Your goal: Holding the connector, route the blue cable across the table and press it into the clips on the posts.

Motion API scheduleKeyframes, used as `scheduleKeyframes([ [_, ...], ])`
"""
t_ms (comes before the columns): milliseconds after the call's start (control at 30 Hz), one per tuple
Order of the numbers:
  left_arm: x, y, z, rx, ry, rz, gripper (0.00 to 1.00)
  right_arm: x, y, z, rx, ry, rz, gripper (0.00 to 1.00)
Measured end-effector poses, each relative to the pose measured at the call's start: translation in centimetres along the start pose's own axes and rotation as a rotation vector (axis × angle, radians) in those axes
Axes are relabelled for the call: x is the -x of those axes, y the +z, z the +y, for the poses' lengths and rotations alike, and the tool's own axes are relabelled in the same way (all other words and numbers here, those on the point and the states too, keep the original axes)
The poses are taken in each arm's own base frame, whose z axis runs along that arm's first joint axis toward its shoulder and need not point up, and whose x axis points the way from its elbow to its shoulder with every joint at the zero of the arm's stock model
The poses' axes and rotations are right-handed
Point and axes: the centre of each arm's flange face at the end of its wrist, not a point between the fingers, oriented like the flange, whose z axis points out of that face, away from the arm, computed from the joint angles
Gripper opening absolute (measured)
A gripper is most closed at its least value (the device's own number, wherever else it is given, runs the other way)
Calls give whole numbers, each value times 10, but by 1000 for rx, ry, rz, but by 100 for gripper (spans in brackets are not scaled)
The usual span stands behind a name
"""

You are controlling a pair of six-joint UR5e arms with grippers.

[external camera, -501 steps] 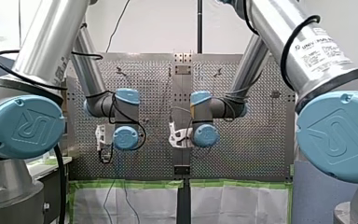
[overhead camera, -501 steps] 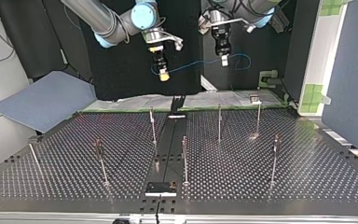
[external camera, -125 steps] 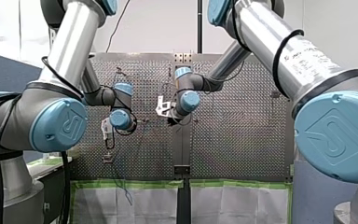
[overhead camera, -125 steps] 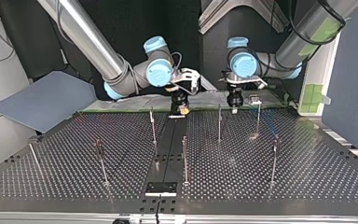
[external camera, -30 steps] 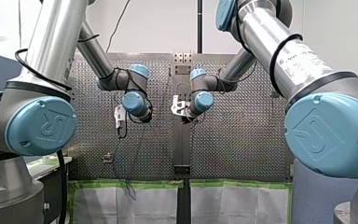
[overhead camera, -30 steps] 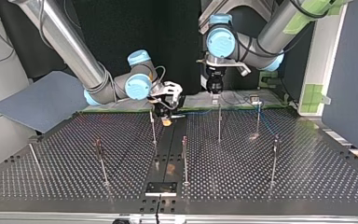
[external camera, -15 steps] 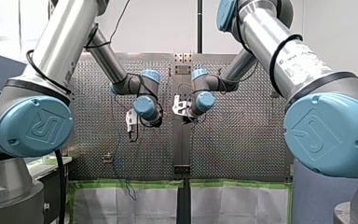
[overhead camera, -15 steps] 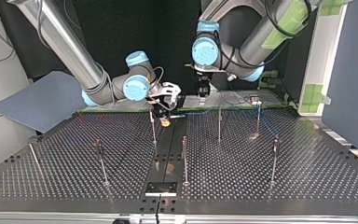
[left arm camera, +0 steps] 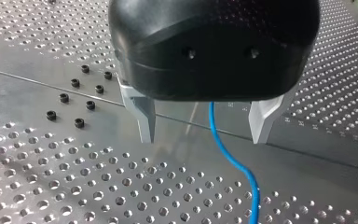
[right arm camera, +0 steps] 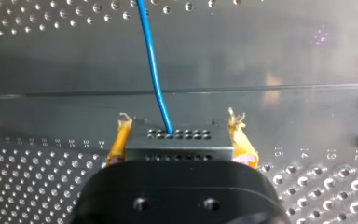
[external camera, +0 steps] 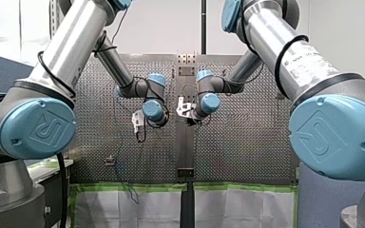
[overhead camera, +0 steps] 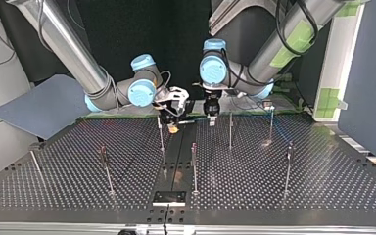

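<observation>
As the thin blue cable [right arm camera: 154,70] leaves the dark grey block-shaped connector [right arm camera: 179,140], our right gripper [right arm camera: 179,127] has its yellow pads closed on the two sides of that connector.

From there the cable goes out over the perforated metal table [overhead camera: 298,196] and passes between the metal fingers of our left gripper [left arm camera: 204,137], which stand wide apart and grip nothing. We judge the cable light and very soft, so it will sag and bend. The rigid connector is the safe place to hold, and near each thin metal post [overhead camera: 230,129] we should pinch the cable only gently.
</observation>
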Motion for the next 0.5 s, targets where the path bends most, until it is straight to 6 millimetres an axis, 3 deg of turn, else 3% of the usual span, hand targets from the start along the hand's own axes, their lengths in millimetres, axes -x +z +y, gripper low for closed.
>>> scheduleKeyframes([
  [500, -18, 46, -5, 33, -1, 5, 100, 0, 0, 1, -7, 1, -1, 0],
])
